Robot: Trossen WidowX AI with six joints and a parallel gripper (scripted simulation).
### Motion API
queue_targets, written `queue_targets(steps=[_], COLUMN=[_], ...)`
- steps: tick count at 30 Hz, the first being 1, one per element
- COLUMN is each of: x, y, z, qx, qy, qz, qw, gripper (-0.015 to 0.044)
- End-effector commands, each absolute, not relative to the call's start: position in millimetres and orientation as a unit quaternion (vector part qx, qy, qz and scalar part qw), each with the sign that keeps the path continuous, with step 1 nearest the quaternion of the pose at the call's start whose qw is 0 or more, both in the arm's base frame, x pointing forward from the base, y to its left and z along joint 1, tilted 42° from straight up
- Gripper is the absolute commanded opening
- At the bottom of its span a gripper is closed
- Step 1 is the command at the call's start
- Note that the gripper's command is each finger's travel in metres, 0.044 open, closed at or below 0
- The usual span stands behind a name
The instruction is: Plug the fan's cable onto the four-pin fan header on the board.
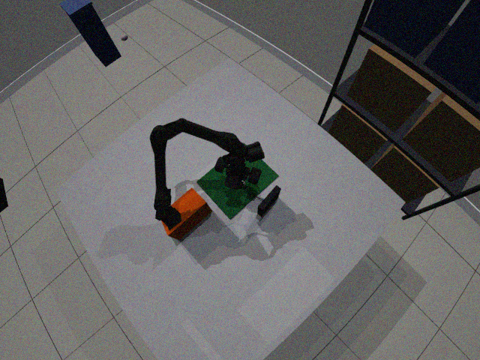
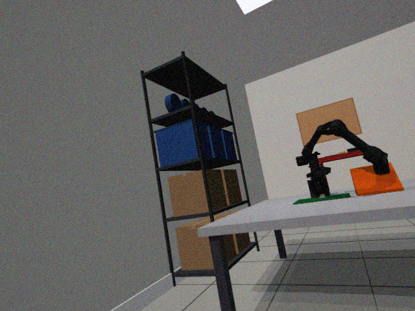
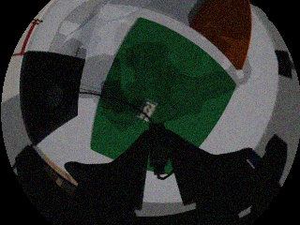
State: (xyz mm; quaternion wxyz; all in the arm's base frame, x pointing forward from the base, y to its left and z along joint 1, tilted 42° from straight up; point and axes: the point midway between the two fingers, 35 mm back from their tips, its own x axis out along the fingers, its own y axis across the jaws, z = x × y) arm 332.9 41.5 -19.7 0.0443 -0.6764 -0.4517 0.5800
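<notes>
The green board (image 1: 231,209) (image 2: 342,195) (image 3: 202,89) lies flat on the table. A small pale patch with markings (image 3: 147,111) shows on it just beyond the fingertips in the wrist view; the header pins are too small and dark to make out. The black fan (image 1: 269,201) (image 3: 52,94) stands beside the board, and its thin dark cable (image 3: 117,97) runs across the board to the fingertips. My gripper (image 1: 238,182) (image 2: 320,195) (image 3: 157,133) points down low over the board, shut on the cable's plug. The plug is dark and mostly hidden by the fingers, so its seating cannot be seen.
An orange block (image 1: 190,207) (image 2: 375,181) (image 3: 225,33) stands near the arm's base, beside the board. A red bar structure (image 2: 340,156) shows behind the arm. A shelf rack with boxes (image 2: 184,194) stands beyond the table (image 1: 294,279) (image 2: 261,221).
</notes>
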Motion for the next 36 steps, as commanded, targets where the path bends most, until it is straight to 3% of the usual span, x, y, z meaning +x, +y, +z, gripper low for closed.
queue_targets(steps=[1,12,36], x=[333.6,333.3,324.8], y=[37.8,32.8,30.0], z=[-24.1,-30.1,-29.5], qx=[-0.67,-0.645,-0.644], qy=[-0.402,-0.296,-0.293], qz=[0.616,0.673,0.675], qw=[0.098,0.208,0.21], gripper=[0.0,0.0,0.0])
